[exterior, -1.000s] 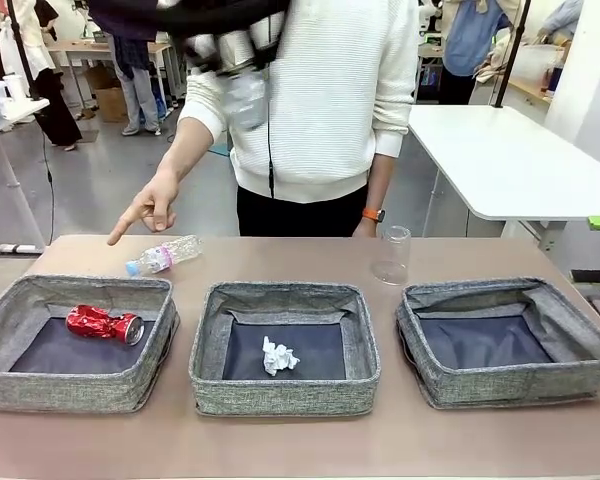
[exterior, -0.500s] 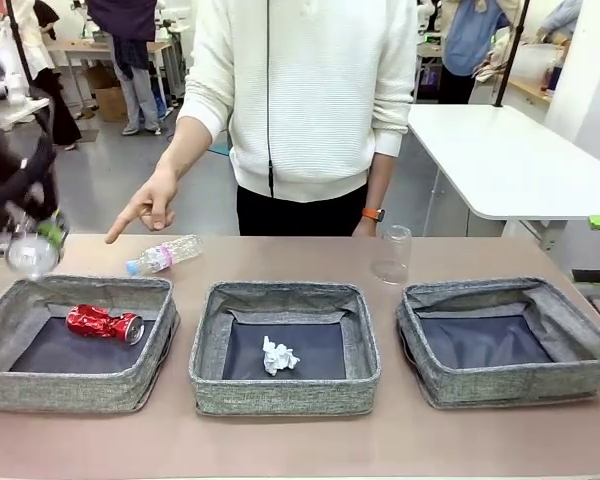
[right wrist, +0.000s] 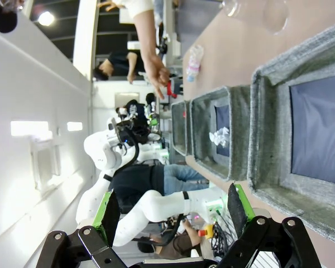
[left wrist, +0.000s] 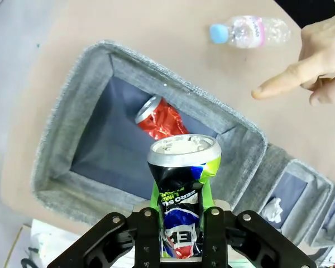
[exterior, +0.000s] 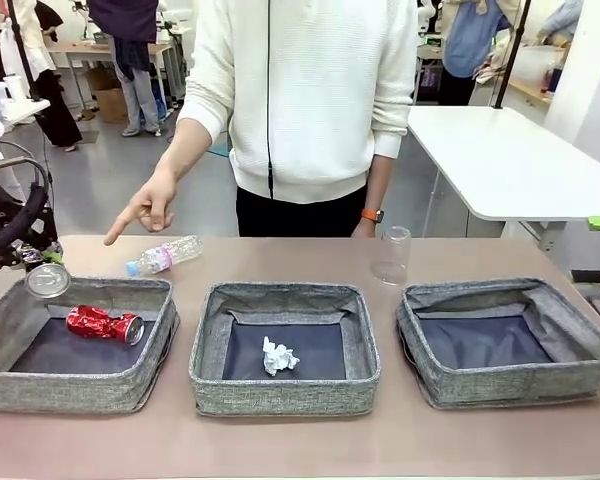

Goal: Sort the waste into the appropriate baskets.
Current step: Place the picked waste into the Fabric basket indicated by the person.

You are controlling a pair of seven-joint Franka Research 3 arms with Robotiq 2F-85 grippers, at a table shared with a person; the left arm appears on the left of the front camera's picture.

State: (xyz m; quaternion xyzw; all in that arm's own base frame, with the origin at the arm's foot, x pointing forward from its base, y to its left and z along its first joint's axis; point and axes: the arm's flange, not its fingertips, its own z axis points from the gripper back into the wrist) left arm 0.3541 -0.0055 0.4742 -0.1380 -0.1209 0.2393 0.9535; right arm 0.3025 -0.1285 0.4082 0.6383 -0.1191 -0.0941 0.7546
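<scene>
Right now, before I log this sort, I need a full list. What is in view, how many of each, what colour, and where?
baskets: three, grey with navy lining, in a row on the table
table: one, brown, under everything
crushed red can: one, red, in the left basket
white paper ball: one, white, in the middle basket
clear bottle: one, clear with pink label, lying on the table behind the left basket
clear plastic cup: one, clear, upright on the table beyond the baskets
dark printed can: one, dark with print, held above the left basket
person's hand: one, pointing down near the bottle
left gripper: black with green pads, shut on the printed can
right gripper: black with green pads, open
</scene>
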